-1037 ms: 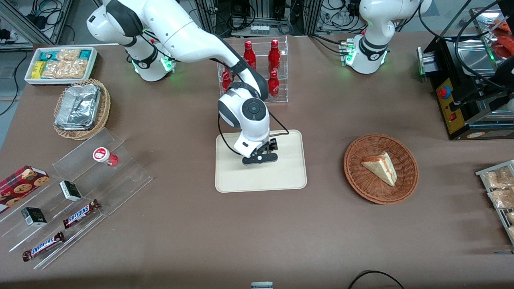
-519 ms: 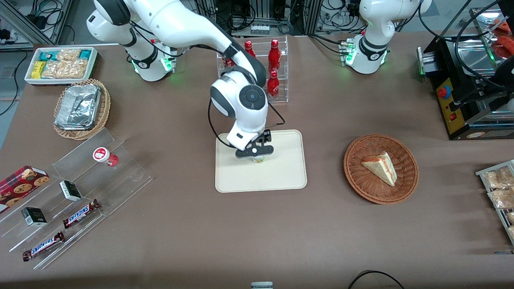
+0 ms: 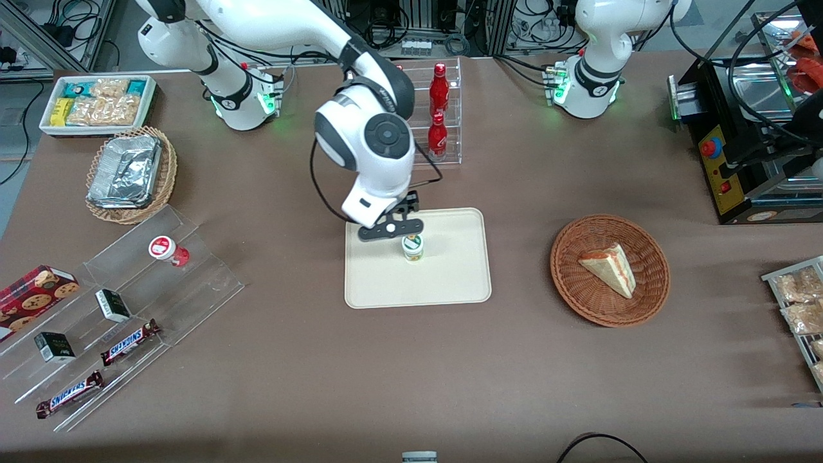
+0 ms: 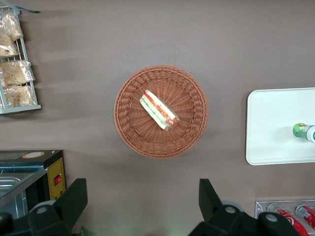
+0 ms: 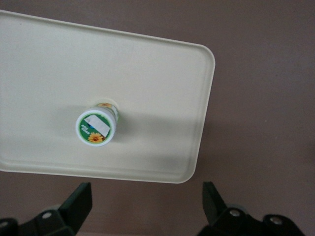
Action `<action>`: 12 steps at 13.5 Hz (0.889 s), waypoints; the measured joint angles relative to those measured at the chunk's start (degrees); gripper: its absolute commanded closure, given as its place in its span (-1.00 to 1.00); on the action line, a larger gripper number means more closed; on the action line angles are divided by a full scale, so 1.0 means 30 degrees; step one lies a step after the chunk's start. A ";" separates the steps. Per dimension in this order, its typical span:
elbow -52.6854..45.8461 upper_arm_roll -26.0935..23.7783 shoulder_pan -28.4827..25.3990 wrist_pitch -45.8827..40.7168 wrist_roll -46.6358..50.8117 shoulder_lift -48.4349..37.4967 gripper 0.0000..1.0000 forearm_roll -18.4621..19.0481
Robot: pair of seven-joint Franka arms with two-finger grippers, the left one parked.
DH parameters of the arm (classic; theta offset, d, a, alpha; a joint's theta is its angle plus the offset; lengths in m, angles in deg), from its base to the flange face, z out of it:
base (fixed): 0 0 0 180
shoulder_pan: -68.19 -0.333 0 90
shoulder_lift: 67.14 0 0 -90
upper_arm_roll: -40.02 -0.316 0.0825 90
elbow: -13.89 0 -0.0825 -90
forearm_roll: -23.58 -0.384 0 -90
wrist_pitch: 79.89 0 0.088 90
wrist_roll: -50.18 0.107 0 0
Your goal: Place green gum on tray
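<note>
Brown felt-like worktop (image 3: 411,373), cluttered lab racks and cables at the back edge. Nearest the front camera, toward the working arm's end: clear acrylic stepped display stand (image 3: 122,308) with two Snickers bars (image 3: 96,366), two small dark boxes (image 3: 83,325), and a red-bodied gum bottle with white lid (image 3: 166,249) on its upper step; a red tartan cookie box (image 3: 32,296) just beside the stand.

Mid-worktop: large flat cream-coloured rectangular tray with rounded corners (image 3: 450,276), and on it, upright, the small green-and-yellow gum bottle with white round lid (image 3: 412,247), standing free near the tray's middle, slightly toward the edge farther from the camera. In the right wrist view, lid label with a yellow flower, bottle (image 5: 97,125) well inside the tray (image 5: 162,73) rim. Also seen at the edge of the left wrist view (image 4: 304,132).

Just above the bottle and a little farther from the camera: black two-finger claw (image 3: 390,228) of the white working arm, raised clear of the lid, fingers (image 5: 78,201) spread wide, gripping nothing.

Toward the parked arm's end: round brown wicker basket (image 3: 609,270) with a wedge sandwich (image 3: 607,267).

Farther back: clear rack of red bottles (image 3: 438,116), wicker basket with foil trays (image 3: 128,173), white bin of snack packets (image 3: 96,103).
</note>
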 measured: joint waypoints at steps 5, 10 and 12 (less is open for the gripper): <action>0.0239 -0.0034 0.3136 -0.0805 -0.2672 -0.1158 -1.00 -0.1050; 0.0824 -0.0033 0.7436 -0.2172 -0.6574 -0.3218 -1.00 -0.1943; 0.1316 -0.0036 0.8646 -0.2273 -0.6876 -0.3900 -1.00 -0.1934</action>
